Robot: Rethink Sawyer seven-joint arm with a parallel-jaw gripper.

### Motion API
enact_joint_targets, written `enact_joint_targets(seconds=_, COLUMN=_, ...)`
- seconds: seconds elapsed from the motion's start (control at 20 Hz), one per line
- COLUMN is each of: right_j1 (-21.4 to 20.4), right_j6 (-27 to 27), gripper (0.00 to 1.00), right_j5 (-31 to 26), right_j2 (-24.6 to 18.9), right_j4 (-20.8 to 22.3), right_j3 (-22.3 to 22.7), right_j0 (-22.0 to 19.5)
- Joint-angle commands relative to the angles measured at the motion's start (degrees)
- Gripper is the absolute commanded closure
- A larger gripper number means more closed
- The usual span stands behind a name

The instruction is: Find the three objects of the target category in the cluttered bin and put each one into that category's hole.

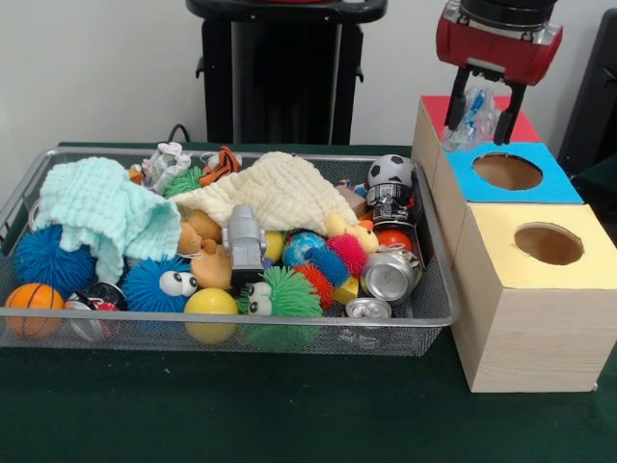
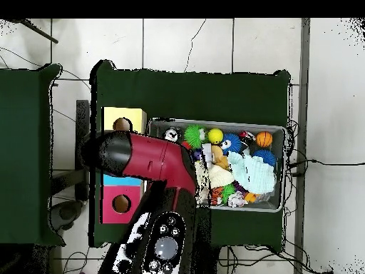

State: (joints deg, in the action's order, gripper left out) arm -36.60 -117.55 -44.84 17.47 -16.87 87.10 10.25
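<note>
Gripper high over the row of wooden boxes, fingers pinched on a crumpled clear plastic bottle with a bluish label, hanging above the seam between the red-topped box and the blue-topped box. Probably mid-delivery of one target item, not yet released; which hole is meant cannot be told. Nothing visible inside the blue box's hole or the yellow-topped box hole, so count of items already dropped unknown.

Wire mesh bin left of the boxes, packed full: two crushed drink cans and at the near right corner, a small soccer ball, a mini basketball, spiky rubber balls in blue and green, a yellow ball, a grey toy robot, a cream cloth and a mint cloth draped over the heap. More bottles possibly buried under the cloths; none plainly in sight.
</note>
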Motion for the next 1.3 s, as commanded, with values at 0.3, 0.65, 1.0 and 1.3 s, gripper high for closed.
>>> enact_joint_targets(seconds=0.3, right_j1=3.5, right_j6=-8.9, gripper=1.0, right_j5=6.7, right_j2=-5.9, right_j4=0.0, right_j3=7.5, right_j0=1.1)
enact_joint_targets(seconds=0.65, right_j1=4.0, right_j6=-9.3, gripper=1.0, right_j5=8.1, right_j2=-6.0, right_j4=-0.2, right_j3=8.3, right_j0=1.9)
enact_joint_targets(seconds=1.0, right_j1=4.2, right_j6=-9.0, gripper=1.0, right_j5=9.2, right_j2=-6.2, right_j4=-0.6, right_j3=9.0, right_j0=2.1)
enact_joint_targets(seconds=1.3, right_j1=5.4, right_j6=-9.0, gripper=1.0, right_j5=11.1, right_j2=-6.6, right_j4=-0.5, right_j3=9.3, right_j0=2.2)
